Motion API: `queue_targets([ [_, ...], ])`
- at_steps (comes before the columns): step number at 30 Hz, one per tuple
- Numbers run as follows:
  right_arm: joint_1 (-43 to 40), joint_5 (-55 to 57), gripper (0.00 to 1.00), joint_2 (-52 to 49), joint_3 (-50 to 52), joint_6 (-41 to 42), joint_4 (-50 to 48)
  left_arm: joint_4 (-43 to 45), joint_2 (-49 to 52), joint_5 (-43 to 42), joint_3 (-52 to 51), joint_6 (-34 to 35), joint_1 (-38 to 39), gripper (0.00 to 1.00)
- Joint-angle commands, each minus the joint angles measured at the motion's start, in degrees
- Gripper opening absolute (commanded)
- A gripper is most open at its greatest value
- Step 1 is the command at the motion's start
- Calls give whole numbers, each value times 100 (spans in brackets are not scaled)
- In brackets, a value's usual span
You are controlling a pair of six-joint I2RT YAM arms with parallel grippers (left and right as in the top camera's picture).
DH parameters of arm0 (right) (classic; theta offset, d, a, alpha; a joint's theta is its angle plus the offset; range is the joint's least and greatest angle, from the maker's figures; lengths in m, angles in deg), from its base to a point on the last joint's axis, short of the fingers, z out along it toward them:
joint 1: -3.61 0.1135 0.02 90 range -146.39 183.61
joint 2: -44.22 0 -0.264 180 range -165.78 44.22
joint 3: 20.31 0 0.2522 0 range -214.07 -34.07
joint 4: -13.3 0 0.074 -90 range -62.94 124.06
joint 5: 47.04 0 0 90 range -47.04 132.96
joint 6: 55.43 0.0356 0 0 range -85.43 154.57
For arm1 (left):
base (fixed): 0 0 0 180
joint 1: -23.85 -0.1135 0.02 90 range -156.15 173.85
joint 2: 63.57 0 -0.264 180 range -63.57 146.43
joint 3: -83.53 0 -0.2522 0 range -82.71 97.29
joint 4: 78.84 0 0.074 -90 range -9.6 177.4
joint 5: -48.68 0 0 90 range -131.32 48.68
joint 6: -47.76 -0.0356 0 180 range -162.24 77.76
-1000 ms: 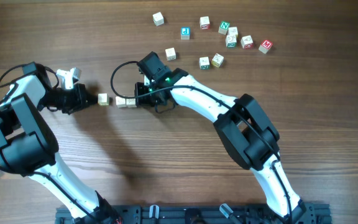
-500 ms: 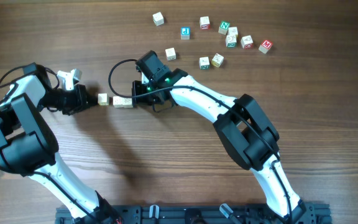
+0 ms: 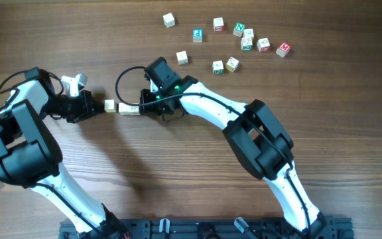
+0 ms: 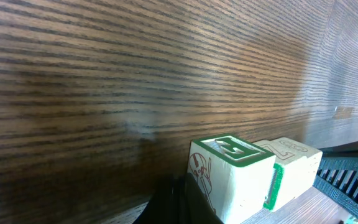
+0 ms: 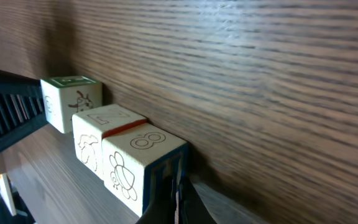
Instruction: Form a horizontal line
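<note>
Three pale cream cubes lie in a short row on the wooden table: a left cube [image 3: 110, 105], a middle cube [image 3: 124, 108] and a right cube [image 3: 134, 109]. In the right wrist view they are the green-topped cube [image 5: 73, 99], the red-edged cube [image 5: 107, 130] and the "8" and bee cube [image 5: 142, 162]. The green-topped cube sits slightly out of line with the other two. My left gripper [image 3: 100, 106] is shut, its tip [image 4: 179, 202] against the green-topped cube [image 4: 229, 177]. My right gripper [image 3: 144, 108] is shut, its tip [image 5: 176, 196] against the "8" cube.
Several loose letter cubes lie scattered at the upper right, among them a white one [image 3: 169, 20], a blue-lettered one [image 3: 197, 34], a green one [image 3: 239, 29] and a red one [image 3: 283, 48]. Another pale cube [image 3: 182, 58] lies just behind the right arm.
My right gripper has moved left, sliding the two right cubes toward the left cube. The gap between them has narrowed. The left gripper has held still.
</note>
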Motion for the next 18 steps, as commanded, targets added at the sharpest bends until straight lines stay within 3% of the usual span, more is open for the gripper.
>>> queue_targets([
  [1,105,-133,5,-96,26,55,-81,-17,129,118,-131,-162,-31,4],
  [18,118,-133,4,-96,26,52,-542,-111,129,9,-131,-164,-31,4],
])
